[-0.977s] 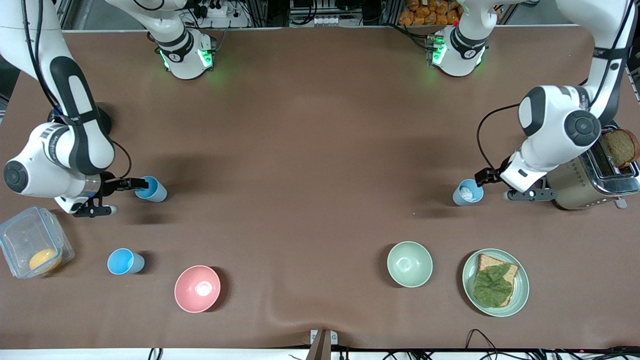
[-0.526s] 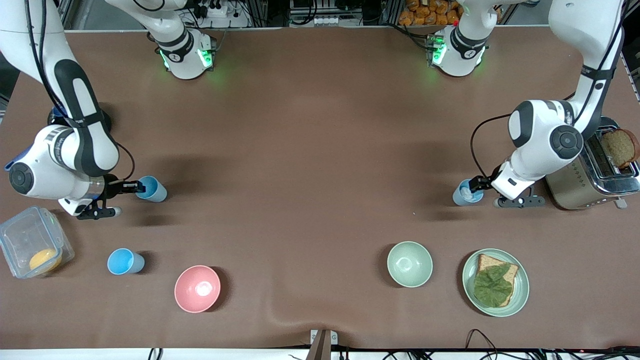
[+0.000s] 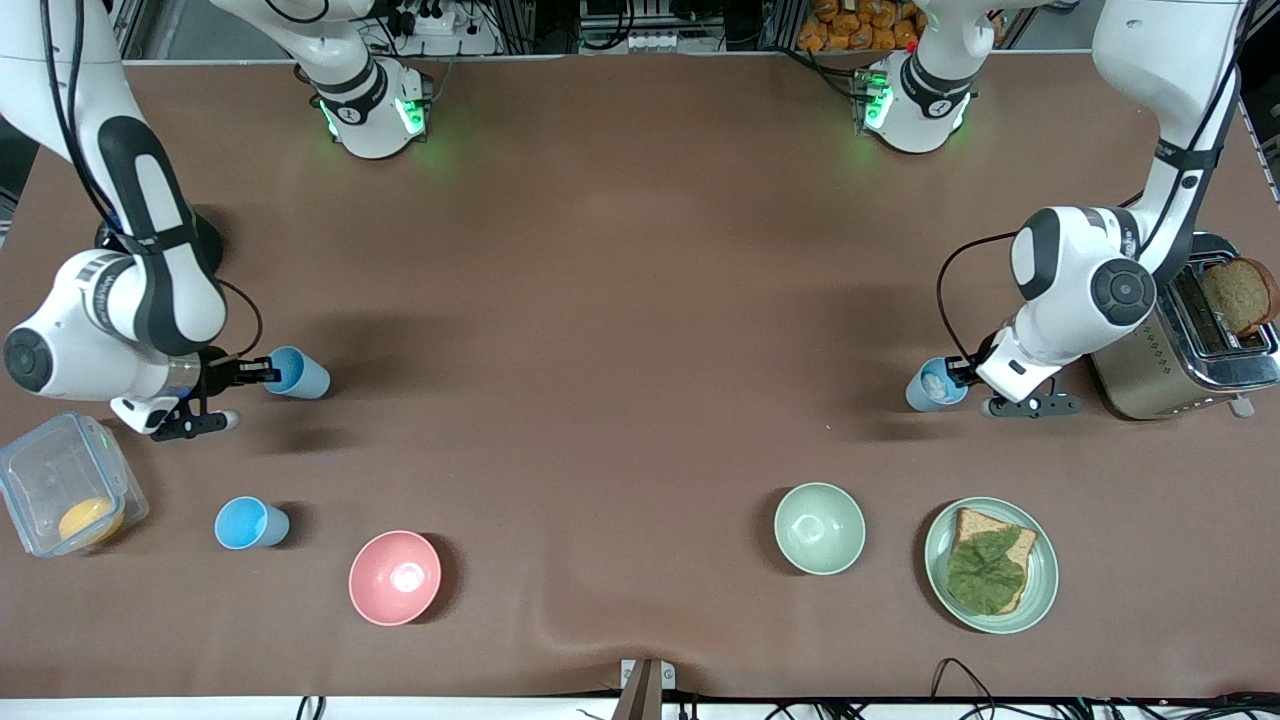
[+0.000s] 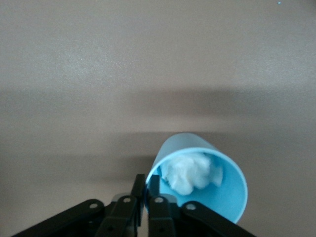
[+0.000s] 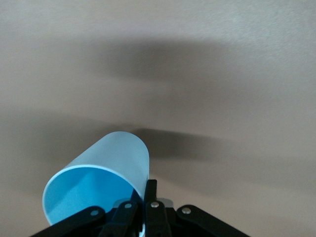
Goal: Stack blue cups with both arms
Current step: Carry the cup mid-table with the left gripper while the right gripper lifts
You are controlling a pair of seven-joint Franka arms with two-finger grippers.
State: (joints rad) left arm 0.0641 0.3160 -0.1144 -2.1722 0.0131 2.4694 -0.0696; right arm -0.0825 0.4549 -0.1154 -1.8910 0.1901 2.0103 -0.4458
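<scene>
Both arms are at the grasp step. The right gripper (image 3: 262,374) has its fingers pinched on the rim of 1 blue cup (image 3: 297,373), tilted off the bench (image 3: 620,300). The left gripper (image 3: 962,374) likewise pinches the wad-filled cup (image 3: 930,384). Next: bring both cups together and nest them; a 3rd cup (image 3: 250,523) waits near the pink bowl (image 3: 395,578).

Looks like a robotics lab staged as a kitchen. Brown table (image 3: 640,300) bearing two bolted-down arm bases (image 3: 372,110) lit green, with cables, power strips (image 3: 430,20) and metal framing along the edge nearest the bases. Household props laid out: toaster (image 3: 1180,360) with bread, plate (image 3: 942,560) with bread and a leaf, pink bowl (image 3: 395,578), green bowl (image 3: 819,528), plastic box (image 3: 60,495) holding possibly an orange.
</scene>
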